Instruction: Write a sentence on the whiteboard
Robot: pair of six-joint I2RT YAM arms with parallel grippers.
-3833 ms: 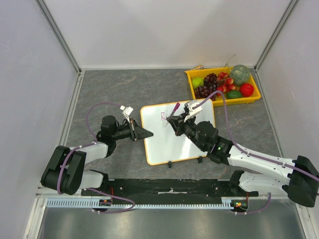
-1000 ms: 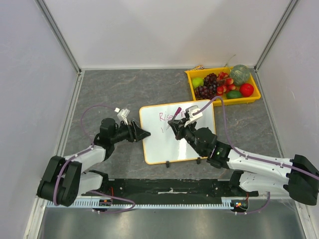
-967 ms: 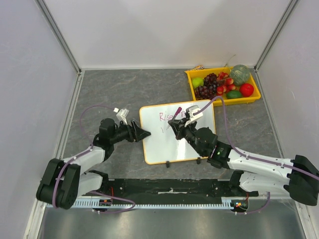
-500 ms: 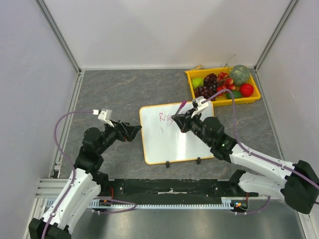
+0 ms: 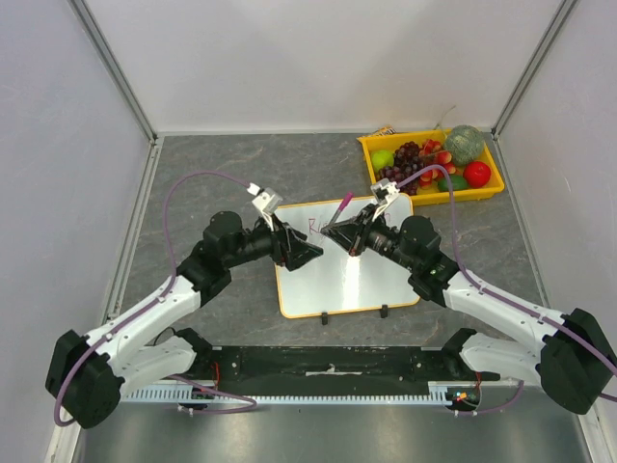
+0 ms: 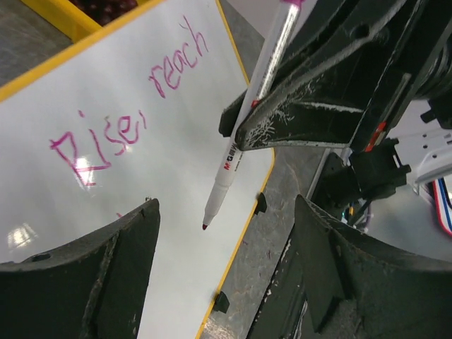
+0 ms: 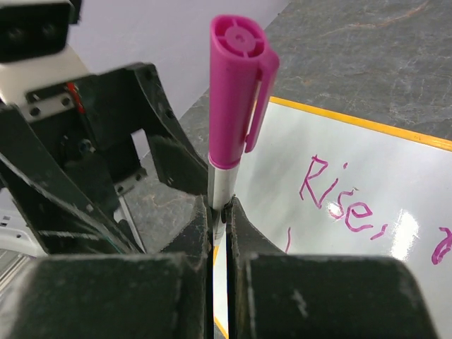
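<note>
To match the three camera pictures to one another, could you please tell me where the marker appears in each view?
Top external: the marker lies just above centre, over the far edge of the whiteboard.
Left wrist: the marker slants from top centre-right down to its tip over the whiteboard.
Right wrist: the marker stands upright at centre, pink cap on top.
Shared landmark: the whiteboard.

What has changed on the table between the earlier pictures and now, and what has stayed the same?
The left fingers came off the whiteboard's left edge, drew back, then swung in over its upper left, open. The sentence grew from one letter to "Rise, reach". The right fingers stayed shut on the marker over the board's top. Board and fruit tray stayed put.
</note>
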